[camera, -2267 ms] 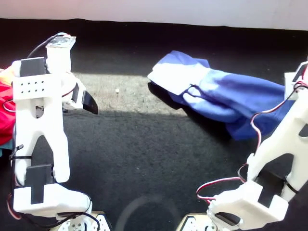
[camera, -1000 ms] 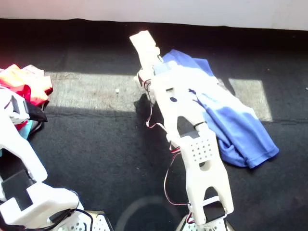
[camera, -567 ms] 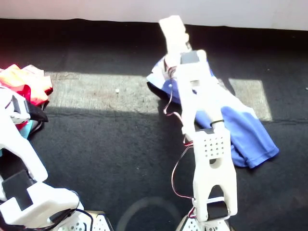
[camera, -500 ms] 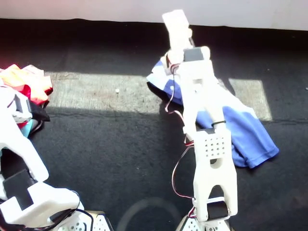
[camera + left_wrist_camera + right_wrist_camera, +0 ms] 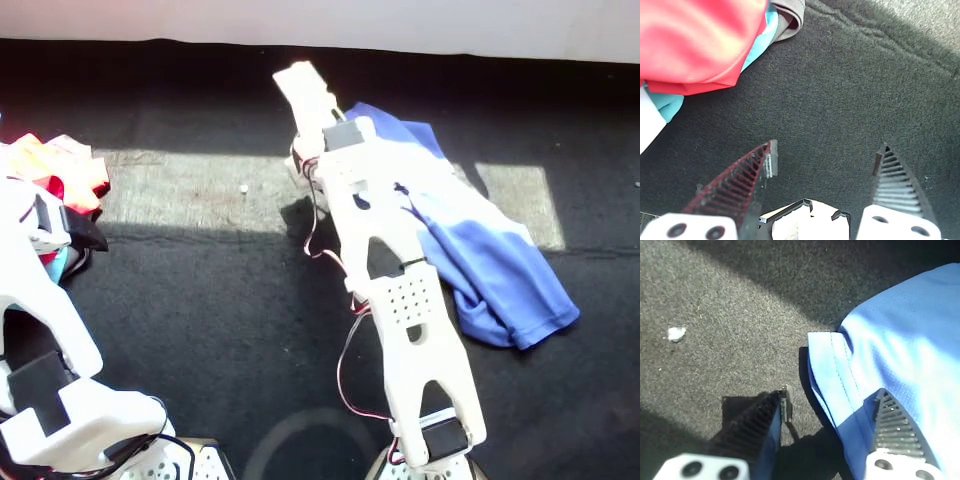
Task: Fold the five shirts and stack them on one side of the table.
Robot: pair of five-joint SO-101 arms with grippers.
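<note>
Swinging back leftward, right gripper (image 5: 834, 391) is hovering wide open astride the hem of blue shirt (image 5: 900, 340); left gripper (image 5: 829, 147) is gaping wide near folded stack (image 5: 700, 40).

Blue shirt (image 5: 480, 250), red-orange stack (image 5: 55, 175)

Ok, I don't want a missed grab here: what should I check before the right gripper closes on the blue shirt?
1. Right gripper open: ok.
2. Blue shirt's hem corner inside its opening: ok.
3. Gripper low enough to pinch cloth: ok.
4. Shirt lying flat: not ok, rumpled.
5. Left gripper clear of it: ok, open over bare table beside the red and teal stack.
</note>
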